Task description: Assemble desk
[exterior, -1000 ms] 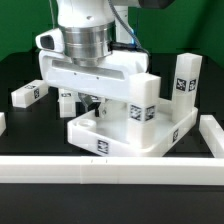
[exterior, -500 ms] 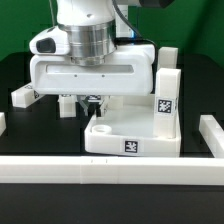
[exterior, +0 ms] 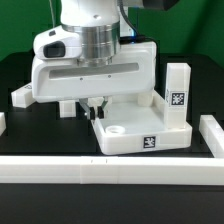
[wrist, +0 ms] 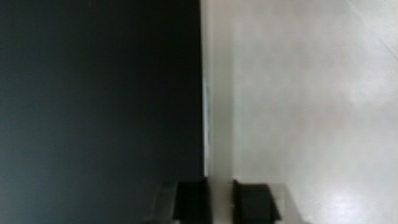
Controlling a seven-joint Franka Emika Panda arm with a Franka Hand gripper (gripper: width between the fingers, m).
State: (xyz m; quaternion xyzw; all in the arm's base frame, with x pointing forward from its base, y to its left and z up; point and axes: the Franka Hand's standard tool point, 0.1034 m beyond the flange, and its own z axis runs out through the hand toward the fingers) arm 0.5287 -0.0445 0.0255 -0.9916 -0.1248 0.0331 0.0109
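1. Since a second ago the tabletop (exterior: 120, 143) has swung round. It sits on the table (exterior: 20, 125) just behind the border bar (exterior: 100, 168), with one of its fitted legs (exterior: 178, 98) now on the exterior view's right.
2. The claw (exterior: 93, 106) is clenched on the tabletop's rim, I reckon to turn it.
3. A loose leg (exterior: 26, 96) lies farther back, waiting.

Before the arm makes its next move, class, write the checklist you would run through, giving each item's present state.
1. The gripper shut on the tabletop rim: ok, the wrist view shows the rim clamped.
2. An upright leg at the tabletop's corner, on the exterior view's right: ok.
3. That leg fully seated: cannot tell.
4. The near socket free: ok.
5. A loose leg lying apart from the tabletop, on the exterior view's left: ok.
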